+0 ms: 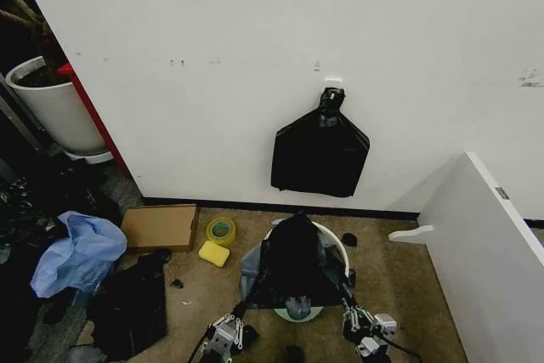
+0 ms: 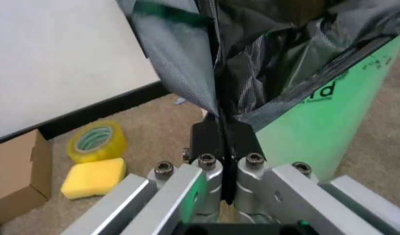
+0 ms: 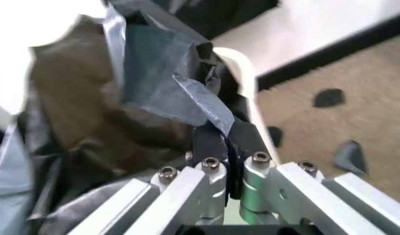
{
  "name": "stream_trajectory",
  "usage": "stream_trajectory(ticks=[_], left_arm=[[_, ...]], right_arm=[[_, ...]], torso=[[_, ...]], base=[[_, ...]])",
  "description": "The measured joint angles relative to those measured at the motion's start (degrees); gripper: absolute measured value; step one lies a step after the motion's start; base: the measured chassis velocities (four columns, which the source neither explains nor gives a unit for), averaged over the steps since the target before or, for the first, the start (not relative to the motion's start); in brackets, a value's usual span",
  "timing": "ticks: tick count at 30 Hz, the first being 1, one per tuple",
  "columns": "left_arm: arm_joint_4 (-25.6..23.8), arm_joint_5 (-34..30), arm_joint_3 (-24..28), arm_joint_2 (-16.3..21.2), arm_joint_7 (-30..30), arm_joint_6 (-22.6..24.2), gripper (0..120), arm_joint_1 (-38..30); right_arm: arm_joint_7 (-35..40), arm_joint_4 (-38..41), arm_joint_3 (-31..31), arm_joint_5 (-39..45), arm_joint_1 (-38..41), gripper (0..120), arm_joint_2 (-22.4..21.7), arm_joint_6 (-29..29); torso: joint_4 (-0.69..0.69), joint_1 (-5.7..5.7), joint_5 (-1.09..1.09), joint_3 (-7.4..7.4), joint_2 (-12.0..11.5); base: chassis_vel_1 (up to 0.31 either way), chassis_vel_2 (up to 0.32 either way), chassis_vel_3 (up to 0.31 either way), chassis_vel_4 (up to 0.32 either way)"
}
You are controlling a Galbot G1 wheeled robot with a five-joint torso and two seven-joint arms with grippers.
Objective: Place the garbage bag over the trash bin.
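Tan carpet floor (image 1: 408, 286) below a white wall (image 1: 255, 57), with a flat black bundle (image 1: 320, 152) hanging from a hook. Trash bin (image 1: 337, 244) stands upright just ahead of both grippers, mouth up. Garbage bag (image 1: 293, 261) is draped over it, long axis vertical, peaking above the rim. Left gripper (image 2: 221, 128) is clamped on the bag's edge; right gripper (image 3: 223, 138) is clamped likewise. Tape roll (image 2: 97, 139) and yellow sponge (image 2: 94, 177) lie beside the left fingers.
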Motion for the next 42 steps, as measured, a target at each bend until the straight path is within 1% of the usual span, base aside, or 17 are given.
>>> stream_trajectory(ticks=[6, 10, 14, 16, 18, 19, 21, 28, 30, 31, 32, 34, 37, 39, 40, 41, 42], left_arm=[[0.96, 0.81, 0.03, -0.71, 0.05, -0.01, 0, -0.57], [2.29, 1.51, 0.03, -1.31, 0.03, 0.21, 0, -1.16], [4.12, 1.65, -0.04, -2.66, -0.30, 0.27, 0, -2.30], [5.07, 1.19, -0.29, -4.11, -0.67, 0.28, 0, -3.25], [5.43, 0.09, -0.72, -5.50, -0.55, 0.30, 0, -4.08], [5.48, -0.05, -0.77, -5.61, -0.49, 0.30, 0, -4.17], [6.23, -2.16, -1.29, -6.85, 0.54, 0.45, 0, -5.42], [7.56, -5.90, -1.67, -7.95, 3.05, 2.11, 0, -7.19], [8.52, -6.94, -1.92, -8.36, 3.29, 2.62, 0, -7.78], [8.52, -6.94, -1.92, -8.36, 3.29, 2.62, 0, -7.78], [8.82, -7.47, -2.04, -8.53, 3.27, 2.78, 0, -7.98], [8.88, -8.65, -2.15, -8.99, 3.28, 2.92, 0, -8.24], [7.38, -9.95, -2.35, -8.76, 3.26, 2.86, 0, -7.72], [7.15, -10.03, -2.36, -8.65, 3.27, 2.84, 0, -7.61], [6.18, -10.27, -2.40, -8.05, 3.28, 2.81, 0, -7.03], [4.82, -10.43, -2.41, -7.08, 3.28, 2.88, 3, -6.05], [3.61, -10.46, -2.41, -6.19, 3.11, 3.15, 7, -5.28]], right_arm=[[1.17, -0.93, 0.29, 0.52, 0.02, 0, 0.28, -1.34], [0.14, -3.92, 0.55, -5.30, 0.14, 0, 0.39, -1.91], [-0.49, -5.84, 0.57, -6.87, 1.55, 0, 1.10, -1.85], [-0.99, -7.50, 0.73, -6.93, 3.59, 0, 2.11, -0.81], [-1.37, -8.12, 1.05, -6.01, 5.08, 0, 2.85, -0.32], [-1.40, -8.14, 1.08, -5.84, 5.20, 0, 2.91, -0.31], [-1.70, -8.56, 1.49, -3.46, 6.59, 0, 3.53, -0.31], [-1.57, -10.47, 2.14, 0.95, 7.98, 0, 4.10, -2.68], [-2.35, -11.39, 2.23, 1.30, 7.99, 7, 4.44, -3.11], [-2.35, -11.39, 2.23, 1.30, 7.99, 7, 4.44, -3.11], [-2.88, -11.83, 2.26, 1.14, 8.01, 10, 4.60, -3.09], [-4.40, -12.29, 2.21, 0.08, 7.82, 19, 4.93, -2.48], [-6.67, -10.75, 2.15, -2.06, 5.51, 32, 4.42, -0.86], [-6.79, -10.61, 2.13, -2.27, 5.33, 32, 4.36, -0.74], [-7.24, -9.94, 2.12, -4.00, 4.24, 38, 3.88, 0.03], [-7.51, -9.61, 2.13, -6.40, 3.14, 45, 3.29, 0.95], [-7.73, -9.56, 2.19, -8.11, 2.53, 48, 2.89, 1.51]], torso=[[0.00, 0.00, 0.00, 0.00, 0.00], [-0.01, 0.00, 0.00, 0.00, 0.00], [0.00, 0.00, -0.01, 0.00, 0.00], [0.00, 0.00, 0.01, 0.00, 0.00], [0.01, 0.00, 0.00, 0.00, 0.00], [0.01, 0.00, 0.00, 0.00, 0.00], [0.01, 0.00, 0.00, 0.00, 0.00], [0.00, 0.00, 0.00, 0.00, 0.00], [0.00, 0.00, 0.00, 0.00, 0.00], [0.00, 0.00, 0.00, 0.00, 0.00], [0.00, 0.00, -0.01, 0.00, 0.00], [0.00, 0.00, 0.02, 0.00, 0.00], [-0.01, 0.00, 0.00, 0.00, 0.00], [-0.01, 0.00, 0.00, 0.00, 0.00], [-0.01, 0.00, 0.00, 0.00, 0.00], [0.00, 0.00, -0.01, 0.00, 0.00], [0.00, 0.00, 0.00, 0.00, 0.00]], base=[[0.000, 0.000, 0.000, 0.000], [0.000, 0.000, 0.000, 0.000], [0.000, 0.000, 0.000, 0.000], [0.000, 0.000, 0.000, 0.000], [0.000, 0.000, 0.000, 0.000], [0.000, 0.000, 0.000, 0.000], [0.000, 0.000, 0.000, 0.000], [0.000, 0.000, 0.000, 0.000], [0.000, 0.000, 0.000, 0.000], [0.000, 0.000, 0.000, 0.000], [0.000, 0.000, 0.000, 0.000], [0.000, 0.000, 0.000, 0.000], [0.000, 0.000, 0.000, 0.000], [0.000, 0.000, 0.000, 0.000], [0.000, 0.000, 0.000, 0.000], [0.000, 0.000, 0.000, 0.000], [0.000, 0.000, 0.000, 0.000]])
